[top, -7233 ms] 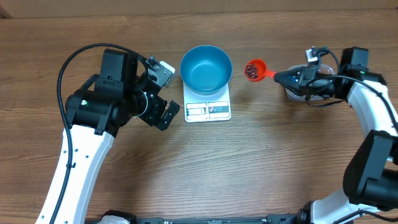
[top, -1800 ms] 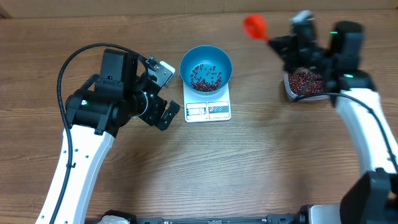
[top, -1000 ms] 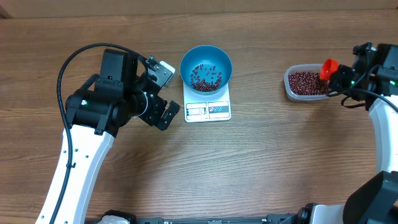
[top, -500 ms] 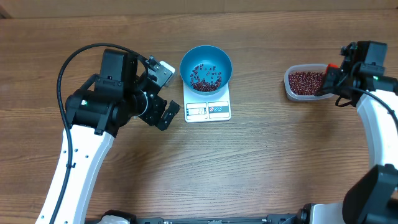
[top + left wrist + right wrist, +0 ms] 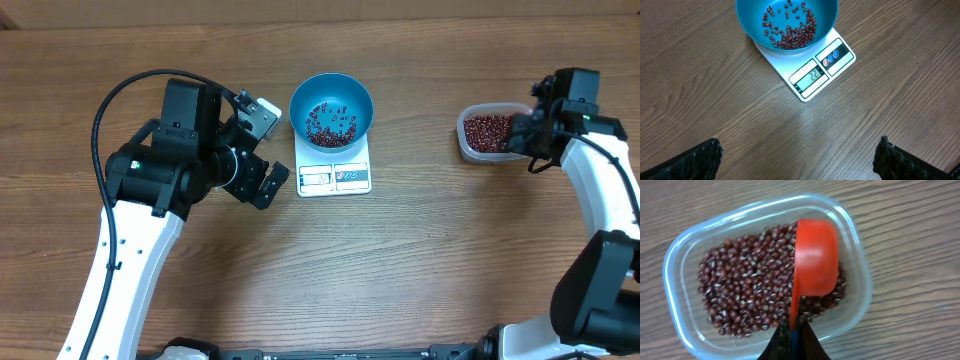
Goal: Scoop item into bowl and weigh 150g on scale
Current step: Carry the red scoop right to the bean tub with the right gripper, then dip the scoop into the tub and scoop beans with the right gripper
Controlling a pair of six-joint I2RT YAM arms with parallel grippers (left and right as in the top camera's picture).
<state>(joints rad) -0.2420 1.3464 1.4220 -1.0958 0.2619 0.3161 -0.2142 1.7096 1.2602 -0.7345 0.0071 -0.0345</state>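
The blue bowl stands on the white scale and holds a thin layer of beans. In the left wrist view the scale has its display lit. My left gripper hangs open over bare wood to the left of the scale, nothing between its fingers. My right gripper is shut on the handle of a red scoop. The scoop is turned on its side over the right part of the bean pile in the clear tub.
The clear tub sits at the right of the table, well apart from the scale. The left arm and its black cable fill the left side. Bare wood lies between the scale and the tub.
The right gripper has carried the red scoop from above the tub's right end leftward and down into the beans. The left arm, the bowl and the scale have not moved.
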